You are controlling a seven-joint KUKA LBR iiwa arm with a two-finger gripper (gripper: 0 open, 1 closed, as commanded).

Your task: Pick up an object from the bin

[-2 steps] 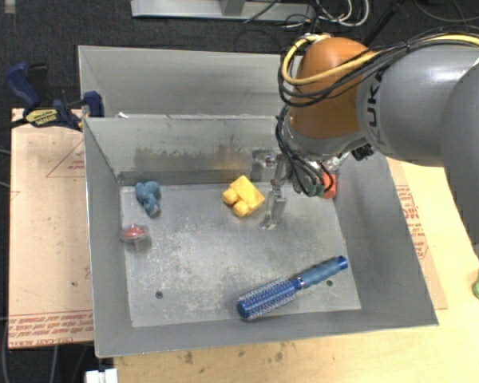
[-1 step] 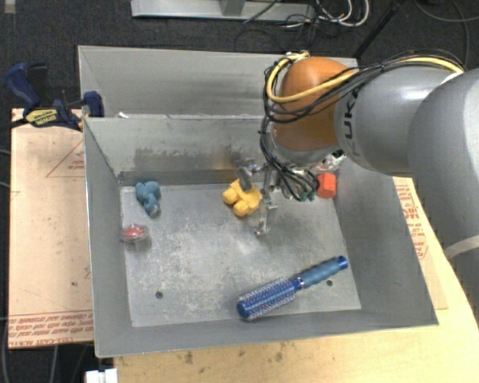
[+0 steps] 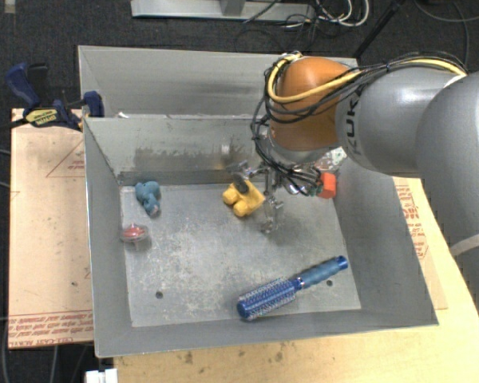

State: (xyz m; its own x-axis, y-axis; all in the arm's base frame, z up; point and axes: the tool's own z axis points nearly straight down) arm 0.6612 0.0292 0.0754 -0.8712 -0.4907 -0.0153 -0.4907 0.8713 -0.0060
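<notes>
Looking down into a grey metal bin (image 3: 104, 238) with sloping walls and a scuffed flat floor.

Reaching in from the right, a thick silver arm (image 3: 415, 126), capped at the wrist by an orange dome (image 3: 303, 102), with yellow and black cables (image 3: 383, 69) looped over and around it. Below the dome, the gripper (image 3: 263, 206), down low over the back middle of the floor, close to the foot of the rear wall. Spread or pressed together: cannot tell, owing to the wrist and wiring crowding that spot.

Just left of the gripper, a small yellow toy (image 3: 244, 199), lumpy in shape with a dark patch on its upper side, lying on the floor near the rear wall. Touching the gripper or merely beside it: hard to say from this angle.

Farther left, toward the back left corner, a small light-blue toy (image 3: 148, 196), well apart from the yellow one. Just in front of that, near the left wall, a small roundish thing (image 3: 133, 234), reddish and partly clear, too small to name.

Toward the front right, a blue hairbrush (image 3: 291, 287), lying flat and slanted, bristled head toward the front, handle angled up toward the right wall, well apart from the gripper.

All four things lying singly on the floor, none touching another.
</notes>
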